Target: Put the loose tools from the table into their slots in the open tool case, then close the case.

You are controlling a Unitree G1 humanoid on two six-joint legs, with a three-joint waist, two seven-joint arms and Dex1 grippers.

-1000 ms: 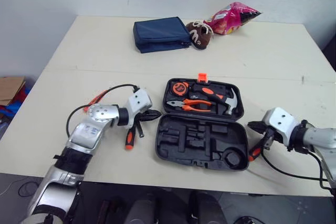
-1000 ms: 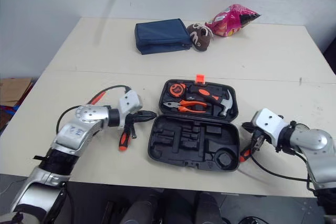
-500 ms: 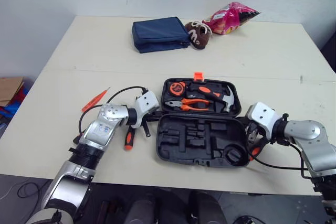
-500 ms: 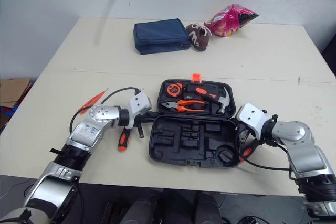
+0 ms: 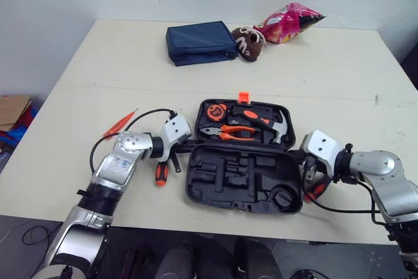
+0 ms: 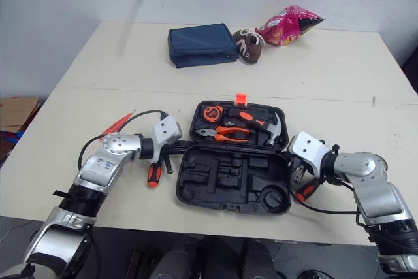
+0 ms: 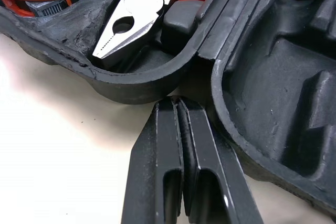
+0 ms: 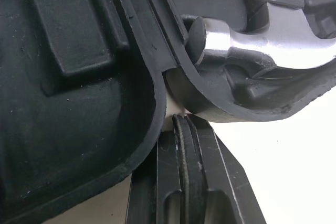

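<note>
The black tool case point(image 5: 196, 191) lies open in front of me. Its far half holds an orange tape measure point(image 5: 211, 112), orange-handled pliers point(image 5: 228, 134) and a hammer point(image 5: 269, 124). The near half point(image 5: 225, 174) shows empty moulded slots. My left gripper point(image 5: 190, 143) is shut, with its tip point(image 7: 178, 103) against the case's left side at the hinge. My right gripper point(image 5: 300, 157) is also shut, and its tip point(image 8: 181, 120) touches the right side at the hinge. A loose orange-and-black screwdriver point(image 5: 160, 173) lies just left of the case. Another orange-handled tool point(image 5: 316, 191) lies under my right wrist.
A thin red tool point(image 5: 119, 123) lies on the table further left, beside my left arm's cable. At the far side sit a navy pouch point(image 5: 199, 42), a brown shoe-shaped toy point(image 5: 249, 42) and a pink snack bag point(image 5: 289, 21). The table's front edge runs close below the case.
Both grippers have moved inward from beside the case until their tips touch its hinge ends. The case has slid slightly to the left.
</note>
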